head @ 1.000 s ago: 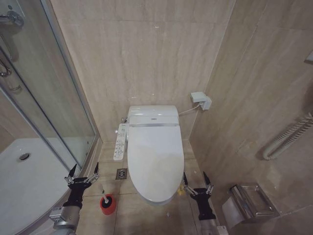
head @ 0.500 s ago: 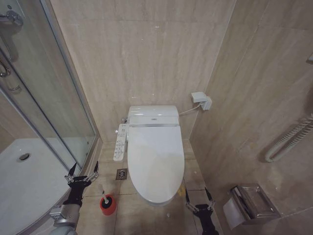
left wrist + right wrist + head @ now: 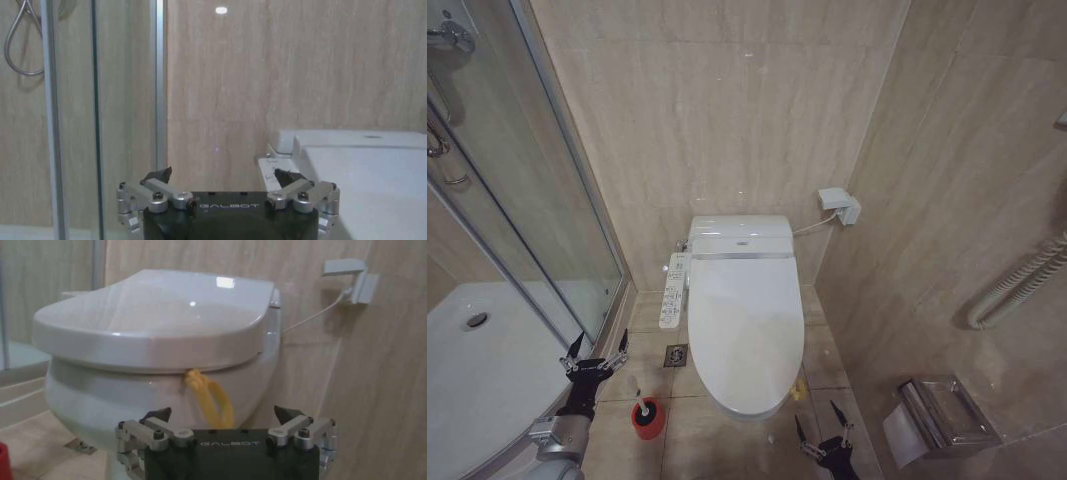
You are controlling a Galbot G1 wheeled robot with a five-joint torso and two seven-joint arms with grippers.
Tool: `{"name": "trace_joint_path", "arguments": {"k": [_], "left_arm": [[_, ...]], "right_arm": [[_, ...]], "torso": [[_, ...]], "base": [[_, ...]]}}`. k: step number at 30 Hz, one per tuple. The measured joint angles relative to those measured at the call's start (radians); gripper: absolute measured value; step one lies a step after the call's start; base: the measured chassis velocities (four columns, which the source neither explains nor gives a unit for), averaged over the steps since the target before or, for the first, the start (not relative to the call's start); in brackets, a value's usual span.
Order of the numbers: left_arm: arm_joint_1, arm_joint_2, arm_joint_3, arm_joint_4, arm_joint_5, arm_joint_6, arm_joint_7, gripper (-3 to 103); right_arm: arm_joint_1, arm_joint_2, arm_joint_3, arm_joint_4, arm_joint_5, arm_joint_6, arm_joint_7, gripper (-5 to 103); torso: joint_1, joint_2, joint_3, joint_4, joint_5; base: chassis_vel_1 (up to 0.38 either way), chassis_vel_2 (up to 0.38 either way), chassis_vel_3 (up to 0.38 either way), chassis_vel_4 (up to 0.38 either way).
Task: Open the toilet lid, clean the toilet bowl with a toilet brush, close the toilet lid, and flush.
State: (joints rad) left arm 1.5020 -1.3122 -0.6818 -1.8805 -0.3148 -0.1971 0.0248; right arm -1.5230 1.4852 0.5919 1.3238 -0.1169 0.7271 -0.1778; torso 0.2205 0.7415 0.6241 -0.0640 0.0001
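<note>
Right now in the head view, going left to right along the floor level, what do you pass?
Shower tray → left gripper, open → toilet brush in its red holder → toilet lid, closed → right gripper, open → toilet paper holder.

A glass shower enclosure (image 3: 517, 200) fills the nine o'clock side, its white shower tray (image 3: 477, 360) curving toward seven o'clock with a round drain (image 3: 475, 320). A long white button panel (image 3: 673, 290) sits near centre, and a small floor drain (image 3: 676, 355) lies just below it on the beige tiles. A white wall box (image 3: 839, 205) with a cable hangs at two o'clock, a coiled hose (image 3: 1017, 285) at three, a chrome paper holder (image 3: 942, 415) at four.
</note>
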Motion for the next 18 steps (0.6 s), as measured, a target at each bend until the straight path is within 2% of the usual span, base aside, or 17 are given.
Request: {"name": "trace_joint_path", "arguments": {"k": [7,18], "left_arm": [[-0.003,-0.003,0.003,0.009,0.006,0.001,0.0,100],[0.003,-0.009,0.002,0.014,0.016,0.001,0.0,100]], "right_arm": [[0.067,0.006,-0.004,-0.079,0.013,0.019,-0.045,100],[0.127,-0.007,0.0,-0.126,0.034,0.012,-0.057,100]], "torso": [[0.0,0.0,0.0,0.0,0.0],[0.0,0.0,0.0,0.0,-0.0001]], "base": [[0.0,0.0,0.0,0.0],[0.0,0.0,0.0,0.0]]}}
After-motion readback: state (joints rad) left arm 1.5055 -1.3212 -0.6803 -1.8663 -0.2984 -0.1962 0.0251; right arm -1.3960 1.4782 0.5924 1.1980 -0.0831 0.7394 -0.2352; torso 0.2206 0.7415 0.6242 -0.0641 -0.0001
